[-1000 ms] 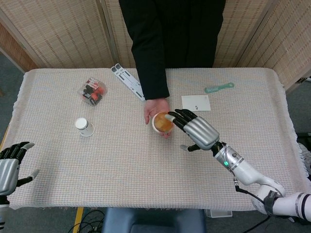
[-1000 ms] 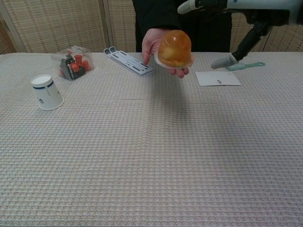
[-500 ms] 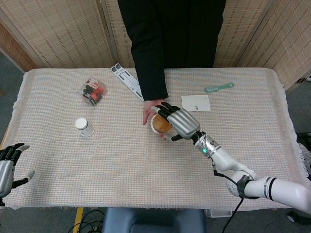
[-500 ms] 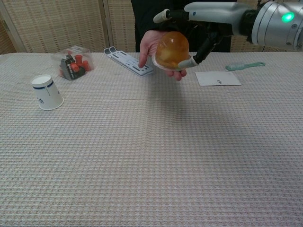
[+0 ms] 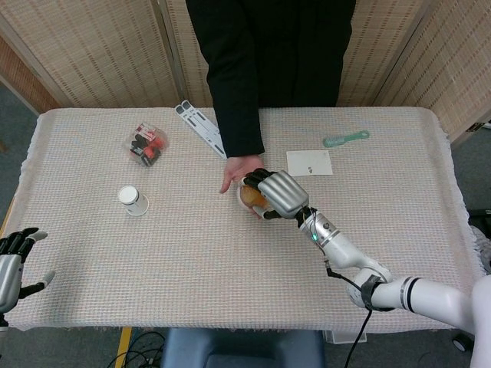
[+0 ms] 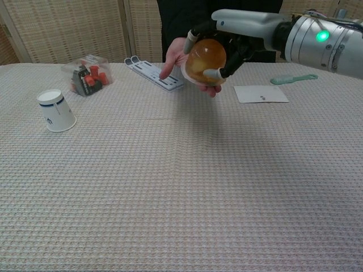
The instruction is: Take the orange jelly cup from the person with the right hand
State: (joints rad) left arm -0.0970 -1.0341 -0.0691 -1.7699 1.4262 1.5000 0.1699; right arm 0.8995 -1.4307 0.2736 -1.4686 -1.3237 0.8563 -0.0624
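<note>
The right robot hand was wrapped around the orange jelly cup, which rested on the person's palm (mostly hidden) above the table. The left robot hand, partly cut off, was spread.

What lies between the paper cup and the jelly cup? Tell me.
Nothing: in the head view only bare tablecloth runs from the paper cup to the jelly cup, which the right hand grips over the person's palm.
</note>
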